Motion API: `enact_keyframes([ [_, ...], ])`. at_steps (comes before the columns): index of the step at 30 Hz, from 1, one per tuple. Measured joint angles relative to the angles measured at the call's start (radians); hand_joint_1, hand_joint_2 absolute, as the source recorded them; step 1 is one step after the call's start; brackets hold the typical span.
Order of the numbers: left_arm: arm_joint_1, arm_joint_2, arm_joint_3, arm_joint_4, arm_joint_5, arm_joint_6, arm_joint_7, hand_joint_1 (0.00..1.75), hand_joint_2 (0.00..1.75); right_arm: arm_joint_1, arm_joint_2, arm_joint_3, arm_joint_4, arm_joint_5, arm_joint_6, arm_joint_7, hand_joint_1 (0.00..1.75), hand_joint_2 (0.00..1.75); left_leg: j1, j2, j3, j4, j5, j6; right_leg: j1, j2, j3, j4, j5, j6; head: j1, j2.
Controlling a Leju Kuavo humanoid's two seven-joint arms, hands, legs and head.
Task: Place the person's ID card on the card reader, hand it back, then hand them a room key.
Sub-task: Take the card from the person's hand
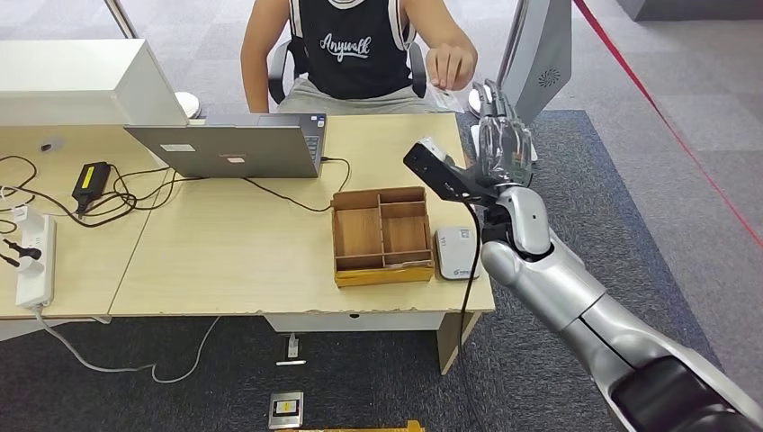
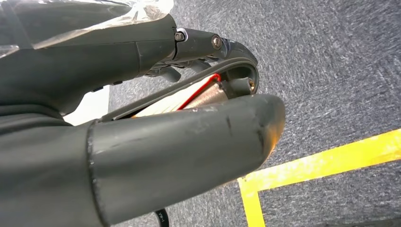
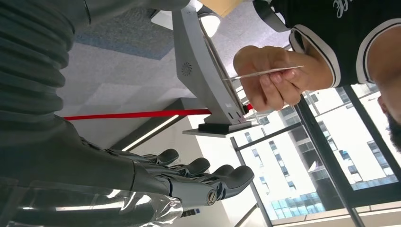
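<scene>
One right hand (image 1: pixel 500 126) raised, fingers (image 3: pixel 198 168) apart and empty, near person's hand (image 3: pixel 269 75) pinching ID card (image 3: pixel 262 73); left hand's (image 2: pixel 142 118) fingers unclear.

Brown wooden tray (image 1: pixel 382 270), grey laptop (image 1: pixel 236 149), white card reader (image 1: pixel 455 253), yellow floor tape (image 2: pixel 326 163).

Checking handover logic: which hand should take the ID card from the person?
Right. The right hand is raised, fingers apart, near the person's hand holding the card. The left hand hangs over the floor.
</scene>
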Motion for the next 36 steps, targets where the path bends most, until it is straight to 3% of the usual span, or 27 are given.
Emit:
enact_keyframes([
  [11, -0.015, 0.0, -0.015, 0.0, -0.021, -0.017, 0.005, 0.0, 0.0, -0.086, 0.092, 0.061, 0.18, 0.026, 0.012, -0.006, 0.0, 1.75, 0.0, 0.0, 0.0, 0.0, 0.0, 0.0, 0.0, 0.0, 0.0, 0.0, 0.0, 0.0, 0.0, 0.0],
  [28, -0.014, 0.0, -0.033, 0.0, -0.039, -0.021, 0.007, 0.0, 0.0, -0.125, 0.13, 0.098, 0.346, 0.009, 0.014, 0.017, 0.0, 1.75, 0.0, 0.0, 0.0, 0.0, 0.0, 0.0, 0.0, 0.0, 0.0, 0.0, 0.0, 0.0, 0.0, 0.0],
  [29, -0.014, 0.0, -0.035, 0.0, -0.04, -0.021, 0.006, 0.0, 0.0, -0.125, 0.131, 0.099, 0.353, 0.004, 0.012, 0.014, 0.23, 1.75, 0.0, 0.0, 0.0, 0.0, 0.0, 0.0, 0.0, 0.0, 0.0, 0.0, 0.0, 0.0, 0.0, 0.0],
  [32, -0.014, 0.0, -0.038, 0.0, -0.042, -0.022, 0.005, 0.0, 0.0, -0.125, 0.135, 0.101, 0.37, -0.007, 0.001, 0.007, 1.45, 1.75, 0.0, 0.0, 0.0, 0.0, 0.0, 0.0, 0.0, 0.0, 0.0, 0.0, 0.0, 0.0, 0.0, 0.0],
  [33, -0.014, 0.0, -0.038, 0.0, -0.043, -0.022, 0.004, 0.0, 0.0, -0.125, 0.136, 0.101, 0.375, -0.009, -0.004, 0.004, 1.66, 1.75, 0.0, 0.0, 0.0, 0.0, 0.0, 0.0, 0.0, 0.0, 0.0, 0.0, 0.0, 0.0, 0.0, 0.0],
  [36, -0.014, 0.0, -0.038, 0.0, -0.045, -0.022, 0.003, 0.0, 0.0, -0.126, 0.139, 0.101, 0.387, -0.016, -0.015, -0.002, 1.75, 1.75, 0.0, 0.0, 0.0, 0.0, 0.0, 0.0, 0.0, 0.0, 0.0, 0.0, 0.0, 0.0, 0.0, 0.0],
])
